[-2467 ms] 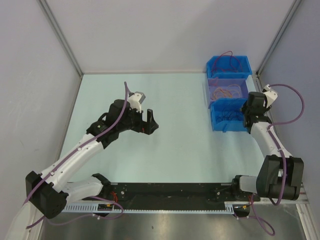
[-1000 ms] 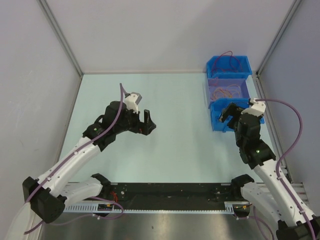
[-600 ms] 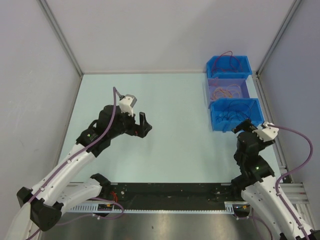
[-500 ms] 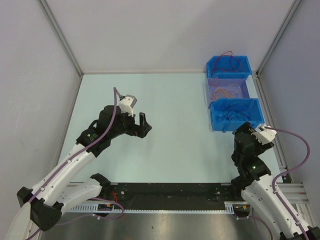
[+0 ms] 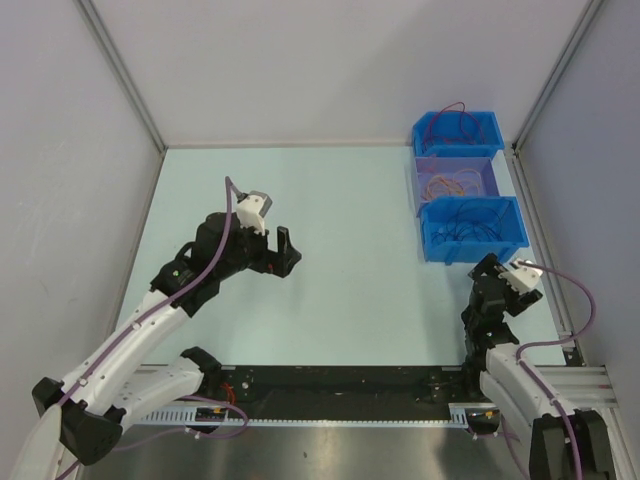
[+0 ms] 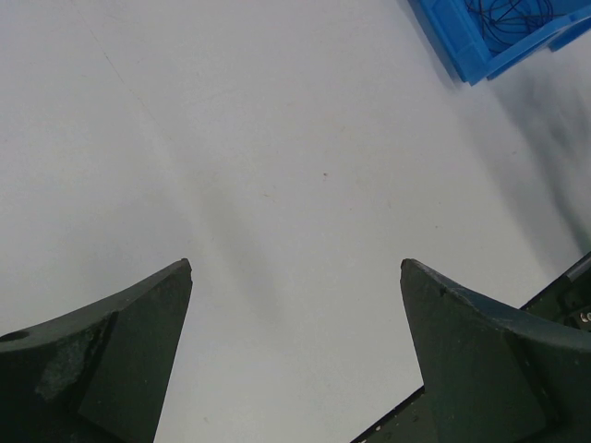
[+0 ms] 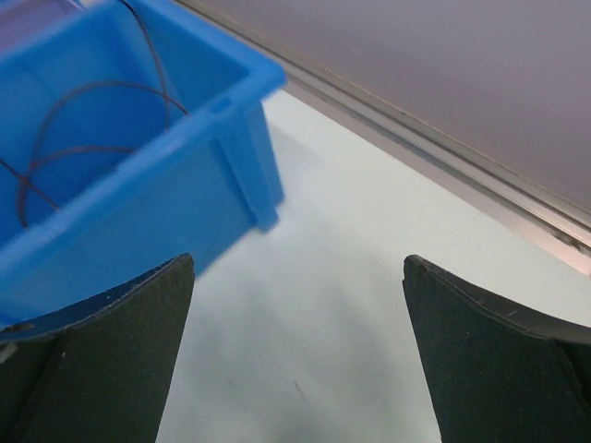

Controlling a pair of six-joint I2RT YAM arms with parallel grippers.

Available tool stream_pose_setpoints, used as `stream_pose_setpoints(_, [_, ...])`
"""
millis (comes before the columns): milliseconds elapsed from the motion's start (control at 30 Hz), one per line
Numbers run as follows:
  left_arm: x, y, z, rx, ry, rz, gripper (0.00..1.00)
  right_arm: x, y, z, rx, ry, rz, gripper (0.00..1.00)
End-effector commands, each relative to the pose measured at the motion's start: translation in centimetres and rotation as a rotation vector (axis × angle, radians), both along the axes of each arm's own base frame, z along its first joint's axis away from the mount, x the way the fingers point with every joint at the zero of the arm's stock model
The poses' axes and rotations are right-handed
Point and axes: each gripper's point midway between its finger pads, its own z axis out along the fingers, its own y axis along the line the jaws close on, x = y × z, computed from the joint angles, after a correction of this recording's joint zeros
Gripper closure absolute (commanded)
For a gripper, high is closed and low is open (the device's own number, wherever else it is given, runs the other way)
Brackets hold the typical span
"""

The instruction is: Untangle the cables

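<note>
You have left gripper (image 5: 285,250) wide and empty over the table (image 5: 340,195) | right gripper (image 5: 488,272) wide and empty beside nearest bin (image 5: 445,251) | cables (image 5: 462,227) lie coiled inside the three bins (image 5: 424,131) far right.

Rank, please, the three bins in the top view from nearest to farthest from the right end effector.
1. Near blue bin, just ahead of the right end effector, at the near end of the row.
2. Pale purple bin, in the middle of the row.
3. Far blue bin, at the far end of the row, by the back wall.
</note>
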Motion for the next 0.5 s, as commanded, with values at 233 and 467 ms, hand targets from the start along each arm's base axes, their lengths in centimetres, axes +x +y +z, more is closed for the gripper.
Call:
stream_pose_setpoints(233, [0.7,0.1,0.0,0.020,-0.014,0.003,0.00,5.2,2.1,3.7,0.041,-0.251,0.252,0.00])
stream_pose_setpoints(467, [0.7,0.2,-0.4,0.028,-0.004,0.006,0.00,9.4,5.6,3.5,-0.056,-0.170,0.493,0.00])
